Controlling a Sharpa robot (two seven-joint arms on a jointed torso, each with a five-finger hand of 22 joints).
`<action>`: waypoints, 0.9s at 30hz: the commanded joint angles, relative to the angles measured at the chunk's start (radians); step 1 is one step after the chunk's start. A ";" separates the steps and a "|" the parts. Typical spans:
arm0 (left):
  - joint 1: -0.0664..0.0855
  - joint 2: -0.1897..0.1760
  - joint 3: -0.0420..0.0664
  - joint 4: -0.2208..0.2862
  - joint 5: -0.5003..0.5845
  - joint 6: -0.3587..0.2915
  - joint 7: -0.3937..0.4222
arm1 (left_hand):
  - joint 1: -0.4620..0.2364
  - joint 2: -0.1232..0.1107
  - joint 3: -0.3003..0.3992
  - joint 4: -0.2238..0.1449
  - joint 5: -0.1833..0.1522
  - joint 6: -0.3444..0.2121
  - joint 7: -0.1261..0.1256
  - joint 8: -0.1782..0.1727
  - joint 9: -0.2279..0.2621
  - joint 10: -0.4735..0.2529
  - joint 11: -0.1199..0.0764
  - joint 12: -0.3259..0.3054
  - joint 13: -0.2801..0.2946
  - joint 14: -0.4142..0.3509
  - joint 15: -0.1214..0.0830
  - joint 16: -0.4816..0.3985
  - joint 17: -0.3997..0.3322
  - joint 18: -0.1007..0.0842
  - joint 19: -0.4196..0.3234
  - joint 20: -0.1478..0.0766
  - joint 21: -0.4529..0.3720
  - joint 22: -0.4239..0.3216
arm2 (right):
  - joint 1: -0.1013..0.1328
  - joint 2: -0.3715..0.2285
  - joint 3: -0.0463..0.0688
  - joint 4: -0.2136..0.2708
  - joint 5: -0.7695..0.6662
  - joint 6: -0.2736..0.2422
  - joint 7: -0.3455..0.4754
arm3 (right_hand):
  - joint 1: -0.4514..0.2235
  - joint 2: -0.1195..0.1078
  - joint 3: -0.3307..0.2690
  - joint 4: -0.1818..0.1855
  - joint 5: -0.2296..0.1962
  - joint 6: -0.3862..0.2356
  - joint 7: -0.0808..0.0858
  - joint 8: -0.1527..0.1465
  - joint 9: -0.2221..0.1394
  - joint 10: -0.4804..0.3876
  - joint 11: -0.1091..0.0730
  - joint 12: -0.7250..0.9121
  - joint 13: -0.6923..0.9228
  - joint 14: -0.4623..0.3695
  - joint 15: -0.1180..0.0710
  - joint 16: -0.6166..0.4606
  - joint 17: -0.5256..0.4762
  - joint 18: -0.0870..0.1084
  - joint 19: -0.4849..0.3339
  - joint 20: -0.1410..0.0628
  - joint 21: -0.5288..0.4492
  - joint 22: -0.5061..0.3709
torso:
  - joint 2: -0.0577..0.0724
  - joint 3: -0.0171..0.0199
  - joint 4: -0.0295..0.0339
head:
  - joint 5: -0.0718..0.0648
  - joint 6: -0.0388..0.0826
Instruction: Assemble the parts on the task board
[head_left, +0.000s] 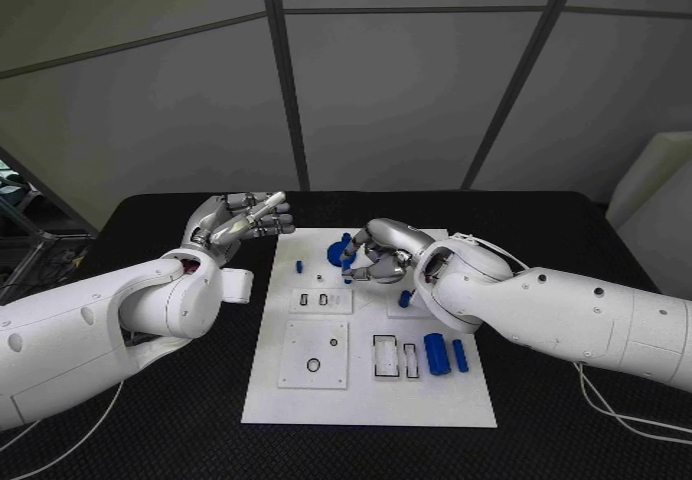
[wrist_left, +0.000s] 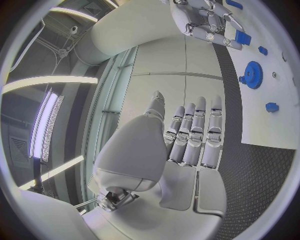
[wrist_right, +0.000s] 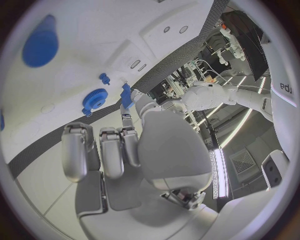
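Judging by the board (head_left: 369, 400), looks early in the assembly. Blue gear (head_left: 339, 252) sits on the board just beside the right robot hand (head_left: 382, 255), by its fingertips; cannot tell whether seated on a post or merely lying there. Right robot hand hangs over the far part of the board, fingers curled down; a small blue part (wrist_right: 127, 95) seems pinched at the fingertips in the right wrist view, though the grip is partly hidden. Left robot hand (head_left: 238, 222) hovers off the board's far corner above the table (head_left: 159, 420), fingers mostly straight, apparently holding nothing. Nearer the robot than the right robot hand, two blue bars (head_left: 446, 354) lie loose beside empty slots, and a blue peg (head_left: 405, 298) lies close under its wrist. Several cutouts and holes remain unfilled, so most placements probably still ahead.
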 joint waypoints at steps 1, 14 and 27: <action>0.004 0.007 0.001 -0.008 -0.007 0.001 0.002 | 0.001 0.002 -0.002 -0.003 0.001 -0.003 0.003 -0.006 -0.001 -0.005 0.000 -0.003 -0.001 -0.006 0.001 -0.005 0.001 0.047 -0.001 0.006 -0.004 -0.002 | -0.007 0.018 -0.002 -0.008 -0.011 0.043 -0.010 | -0.002 0.010 0.007 -0.001 0.001 0.003 0.000 -0.003 -0.001 0.059 -0.005 -0.003 0.197 0.104 -0.007 0.005 0.263 -0.008 -0.005 -0.004 -0.001 0.089 | 0.001 0.0004 -0.0021 | 0.005 -0.003; 0.007 0.016 0.001 -0.026 -0.009 0.010 -0.002 | -0.001 0.001 -0.003 -0.003 0.001 -0.004 0.003 -0.006 -0.001 -0.006 0.001 -0.004 -0.001 -0.007 0.002 -0.006 0.001 0.047 -0.002 0.006 -0.004 -0.002 | -0.029 0.067 -0.015 -0.026 -0.009 0.073 -0.045 | -0.004 0.010 0.013 -0.004 0.014 -0.001 0.002 -0.009 -0.002 0.055 -0.004 -0.010 0.191 0.103 -0.006 0.004 0.261 -0.006 -0.011 -0.003 -0.006 0.080 | 0.000 0.0021 -0.0026 | 0.008 -0.005; 0.007 0.016 0.001 -0.024 -0.009 0.013 -0.004 | -0.002 0.000 -0.004 -0.003 0.001 -0.005 0.004 -0.007 -0.001 -0.007 0.002 -0.004 -0.001 -0.009 0.002 -0.007 0.001 0.047 -0.002 0.007 -0.005 -0.003 | -0.031 0.079 -0.020 -0.024 -0.037 0.087 -0.070 | -0.008 0.007 0.013 -0.003 0.016 -0.004 0.004 -0.013 -0.003 0.053 -0.002 -0.013 0.189 0.103 -0.005 0.003 0.260 -0.005 -0.013 -0.002 -0.007 0.078 | 0.002 0.0026 -0.0030 | 0.010 -0.011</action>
